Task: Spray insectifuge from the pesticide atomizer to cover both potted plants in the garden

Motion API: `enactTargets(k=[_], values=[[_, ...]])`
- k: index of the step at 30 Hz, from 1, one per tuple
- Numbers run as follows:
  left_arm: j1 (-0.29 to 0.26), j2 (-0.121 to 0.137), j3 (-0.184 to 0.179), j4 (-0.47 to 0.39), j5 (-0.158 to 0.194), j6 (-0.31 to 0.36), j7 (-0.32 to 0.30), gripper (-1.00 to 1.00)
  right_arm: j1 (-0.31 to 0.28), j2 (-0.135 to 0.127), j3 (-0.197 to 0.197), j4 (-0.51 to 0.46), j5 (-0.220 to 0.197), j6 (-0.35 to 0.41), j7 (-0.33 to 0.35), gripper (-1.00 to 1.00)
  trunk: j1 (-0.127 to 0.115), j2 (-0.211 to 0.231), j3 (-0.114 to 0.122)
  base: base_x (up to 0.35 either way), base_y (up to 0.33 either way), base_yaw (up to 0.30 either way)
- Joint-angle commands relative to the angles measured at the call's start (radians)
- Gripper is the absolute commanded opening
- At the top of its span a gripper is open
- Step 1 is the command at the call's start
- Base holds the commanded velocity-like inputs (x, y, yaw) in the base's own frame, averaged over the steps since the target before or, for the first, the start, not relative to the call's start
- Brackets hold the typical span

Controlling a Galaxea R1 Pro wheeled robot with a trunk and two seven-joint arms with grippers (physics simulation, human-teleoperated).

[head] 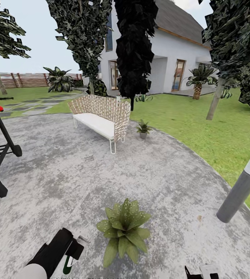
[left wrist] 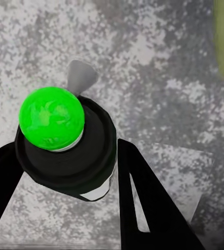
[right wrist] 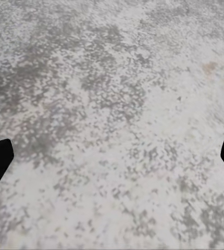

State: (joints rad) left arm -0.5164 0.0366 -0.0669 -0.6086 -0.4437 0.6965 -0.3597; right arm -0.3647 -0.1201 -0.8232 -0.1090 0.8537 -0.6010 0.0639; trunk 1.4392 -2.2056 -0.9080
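The left pincer (left wrist: pixel 65 172) is clamped on the pesticide atomizer (left wrist: pixel 65 146) beside the near potted plant (head: pixel 124 229); the right pincer (right wrist: pixel 112 156) gapes empty. Spraying of both plants looks unfinished.

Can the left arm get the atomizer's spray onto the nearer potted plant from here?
Probably yes. The left end effector is shut on the pesticide atomizer, and the nearer potted plant sits just beside it on the patio with nothing between them. Whether the nozzle faces the leaves is unclear.
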Motion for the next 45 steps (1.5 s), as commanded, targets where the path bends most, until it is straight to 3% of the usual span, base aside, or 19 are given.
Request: enactTargets(k=[1,11,23,37,45], values=[[-0.001,0.001,-0.004,-0.002,-0.011,0.002,-0.008,-1.00,0.000,0.000,-0.008,0.000,0.002,-0.003,0.007,1.00,0.000,0.000,-0.001,-0.007,-0.007,0.267],[-0.001,-0.001,-0.005,-0.003,-0.010,0.000,-0.008,-1.00,0.000,0.000,-0.008,0.000,0.002,-0.003,0.007,1.00,0.000,0.000,-0.001,-0.001,-0.017,0.276],[-0.001,-0.001,-0.005,-0.004,-0.010,0.000,-0.008,-1.00,0.000,0.000,-0.008,0.000,0.002,-0.003,0.007,1.00,0.000,0.000,-0.001,0.000,-0.257,0.067],[-0.001,-0.001,-0.005,-0.006,-0.007,0.000,-0.008,-1.00,0.000,0.000,-0.008,0.000,0.003,-0.003,0.007,1.00,0.000,0.000,-0.001,-0.130,-0.235,0.267],[-0.002,-0.023,-0.005,-0.008,-0.006,-0.001,-0.008,-1.00,0.000,0.000,-0.008,0.000,0.004,-0.003,0.007,1.00,0.000,0.000,-0.001,-0.002,-0.067,0.278]])
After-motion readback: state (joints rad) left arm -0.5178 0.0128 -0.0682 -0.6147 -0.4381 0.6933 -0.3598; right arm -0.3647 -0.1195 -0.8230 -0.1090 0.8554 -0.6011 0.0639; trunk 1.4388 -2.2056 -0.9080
